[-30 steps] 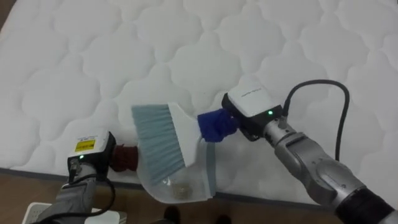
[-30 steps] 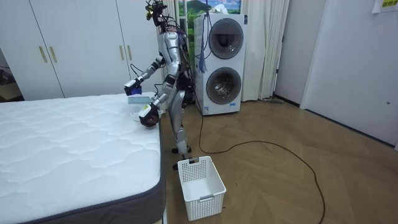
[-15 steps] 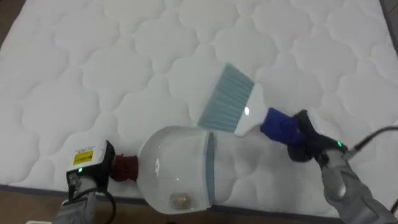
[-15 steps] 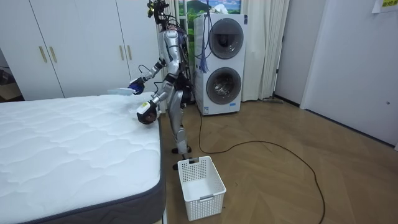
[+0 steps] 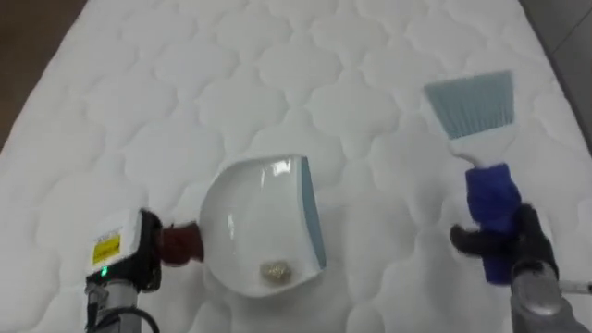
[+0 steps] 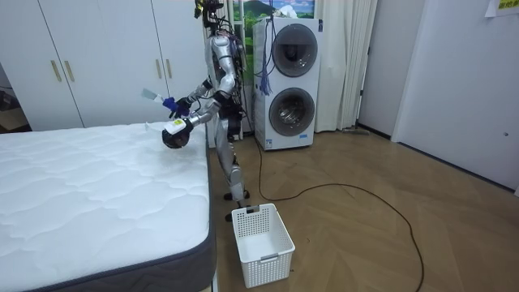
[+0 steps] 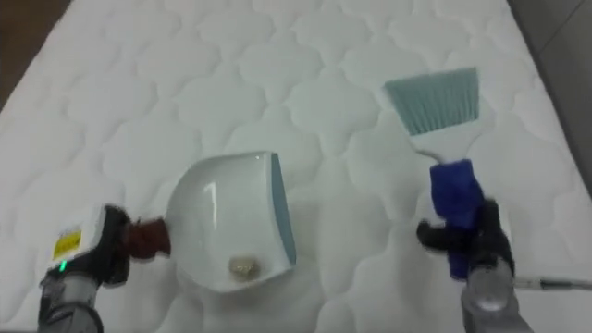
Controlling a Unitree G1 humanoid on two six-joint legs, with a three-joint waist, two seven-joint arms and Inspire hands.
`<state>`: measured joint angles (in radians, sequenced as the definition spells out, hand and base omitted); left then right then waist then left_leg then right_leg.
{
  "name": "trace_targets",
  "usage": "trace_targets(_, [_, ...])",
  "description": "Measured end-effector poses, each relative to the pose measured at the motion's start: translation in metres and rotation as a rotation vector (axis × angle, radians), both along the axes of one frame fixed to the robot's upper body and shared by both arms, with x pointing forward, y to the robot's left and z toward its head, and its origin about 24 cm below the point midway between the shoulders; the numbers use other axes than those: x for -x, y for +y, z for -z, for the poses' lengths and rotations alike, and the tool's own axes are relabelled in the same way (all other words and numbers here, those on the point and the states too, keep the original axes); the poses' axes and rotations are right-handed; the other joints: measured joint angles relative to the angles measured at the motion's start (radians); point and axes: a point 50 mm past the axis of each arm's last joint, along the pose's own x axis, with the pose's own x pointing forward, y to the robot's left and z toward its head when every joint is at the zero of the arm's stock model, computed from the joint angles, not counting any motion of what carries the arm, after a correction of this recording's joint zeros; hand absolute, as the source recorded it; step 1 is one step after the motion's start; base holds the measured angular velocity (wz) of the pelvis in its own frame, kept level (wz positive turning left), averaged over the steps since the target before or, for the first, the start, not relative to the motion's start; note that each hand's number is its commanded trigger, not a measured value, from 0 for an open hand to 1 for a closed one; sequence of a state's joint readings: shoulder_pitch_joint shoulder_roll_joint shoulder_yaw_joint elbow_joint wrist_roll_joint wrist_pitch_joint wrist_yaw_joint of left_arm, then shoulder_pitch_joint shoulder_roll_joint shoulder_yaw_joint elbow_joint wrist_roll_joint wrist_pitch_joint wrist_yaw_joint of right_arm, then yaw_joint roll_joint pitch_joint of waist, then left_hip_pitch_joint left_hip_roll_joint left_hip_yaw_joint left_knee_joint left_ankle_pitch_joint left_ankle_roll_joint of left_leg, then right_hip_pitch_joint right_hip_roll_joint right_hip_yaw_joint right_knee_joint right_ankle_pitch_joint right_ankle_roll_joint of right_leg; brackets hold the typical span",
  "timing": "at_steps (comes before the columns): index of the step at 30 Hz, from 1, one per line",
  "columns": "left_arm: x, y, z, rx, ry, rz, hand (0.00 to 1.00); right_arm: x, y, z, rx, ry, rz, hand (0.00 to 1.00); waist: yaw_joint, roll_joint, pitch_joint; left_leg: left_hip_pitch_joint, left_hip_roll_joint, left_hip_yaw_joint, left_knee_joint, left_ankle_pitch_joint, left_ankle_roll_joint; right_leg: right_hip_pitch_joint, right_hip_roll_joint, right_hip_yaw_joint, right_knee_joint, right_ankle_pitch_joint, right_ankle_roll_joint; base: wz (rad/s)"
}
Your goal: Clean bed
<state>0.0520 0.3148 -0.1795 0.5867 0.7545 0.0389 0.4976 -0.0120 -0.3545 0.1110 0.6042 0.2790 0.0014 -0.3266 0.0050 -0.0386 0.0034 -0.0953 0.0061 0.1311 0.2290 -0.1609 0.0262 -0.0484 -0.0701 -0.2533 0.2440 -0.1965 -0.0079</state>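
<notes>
The white quilted mattress (image 5: 277, 83) of the bed spreads below both hands. In the room view the robot stands at the bed's far right corner, leaning over it. White wardrobe doors (image 6: 89, 57) stand behind the bed, and two stacked white washing machines (image 6: 290, 81) are just behind the robot. Nearer, a white plastic slatted basket (image 6: 261, 242) sits on the wooden floor beside the bed.

A white plastic dustpan with a pale blue lip and dark red handle (image 5: 254, 222) is held over the near left part of the mattress. The left hand (image 5: 137, 252) has its fingers curled round that handle. To the right, well apart from the pan, a hand brush with blue handle, white body and grey-blue bristles (image 5: 474, 106) points its bristles to the far side. The right hand (image 5: 520, 245) has its dark fingers clamped on the handle. A small beige clump of crumbs (image 5: 274, 272) lies inside the pan near its near edge.
</notes>
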Motion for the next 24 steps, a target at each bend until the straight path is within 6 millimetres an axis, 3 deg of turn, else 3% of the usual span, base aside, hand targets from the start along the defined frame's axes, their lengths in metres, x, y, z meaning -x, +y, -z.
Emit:
trace_targets(9, [0.010,0.006,-0.007,0.055,-0.062,-0.064,1.00,0.014,0.012,-0.001,-0.100,-0.058,0.037,0.00,-0.001,0.009,-0.0085,0.067,-0.006,-0.006,-0.013,-0.001,0.000,0.085,0.002,0.011,-0.008,0.000,0.003,0.16])
trace_targets(13, [0.010,-0.003,-0.006,0.094,-0.077,-0.058,1.00,0.017,0.021,-0.005,-0.148,-0.105,0.021,0.00,-0.002,0.019,-0.0062,0.066,-0.025,-0.092,-0.005,-0.002,0.002,0.128,0.002,0.023,-0.029,-0.010,0.017,0.56])
trace_targets(16, [0.014,-0.005,-0.005,0.101,-0.076,-0.057,1.00,0.018,0.022,-0.006,-0.155,-0.110,0.011,0.00,0.005,0.032,-0.0059,0.052,-0.037,-0.137,0.018,-0.001,0.002,0.152,0.004,0.030,-0.048,-0.014,0.020,0.44])
trace_targets(18, [0.020,-0.003,-0.004,0.101,-0.071,-0.064,1.00,0.020,0.021,-0.005,-0.155,-0.107,0.013,0.00,0.020,0.041,-0.0077,0.045,-0.037,-0.144,0.029,-0.001,0.001,0.157,0.007,0.029,-0.055,-0.015,0.018,0.24])
trace_targets(20, [0.025,-0.002,-0.005,0.104,-0.072,-0.072,1.00,0.024,0.021,-0.003,-0.158,-0.098,0.022,0.00,0.027,0.041,-0.0081,0.030,-0.042,-0.153,0.031,0.004,-0.002,0.160,0.010,0.018,-0.059,-0.017,0.015,0.32])
trace_targets(22, [0.028,-0.002,-0.005,0.117,-0.074,-0.083,1.00,0.029,0.020,0.000,-0.165,-0.088,0.046,0.00,0.024,0.035,-0.0077,0.001,-0.057,-0.191,0.038,0.018,-0.004,0.156,0.008,-0.027,-0.059,-0.024,0.011,0.63])
trace_targets(24, [0.028,-0.002,-0.004,0.154,-0.075,-0.102,1.00,0.030,0.020,0.000,-0.161,-0.088,0.060,0.00,0.000,0.032,-0.0060,-0.028,-0.059,-0.194,0.063,0.026,-0.005,0.153,0.011,-0.052,-0.060,-0.029,0.008,0.86])
